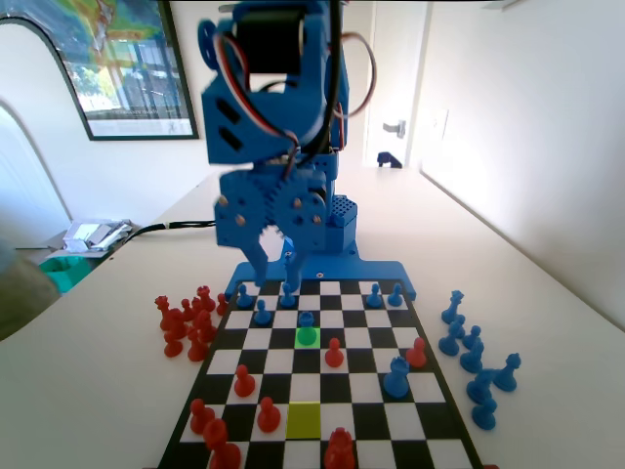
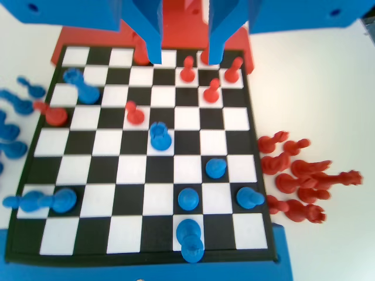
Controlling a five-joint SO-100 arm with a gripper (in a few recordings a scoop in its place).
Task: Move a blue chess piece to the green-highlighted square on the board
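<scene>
A small blue chess piece (image 1: 307,320) stands on the green-highlighted square (image 1: 298,342), in the middle columns of the board (image 1: 441,391) and a few rows out from the arm. In the wrist view the same blue chess piece (image 2: 159,136) stands upright near the middle of the board (image 2: 146,256). My gripper (image 1: 275,269) hangs open above the rows nearest the arm, behind the piece and clear of it. From the top of the wrist view the gripper (image 2: 184,55) points down with its two jaws apart and nothing between them.
A lime-yellow square (image 1: 304,418) lies near the camera end. A taller blue piece (image 1: 395,376) and several red pieces (image 1: 334,352) stand on the board. Spare red pieces (image 1: 186,322) crowd the table on the left, spare blue ones (image 1: 474,362) on the right.
</scene>
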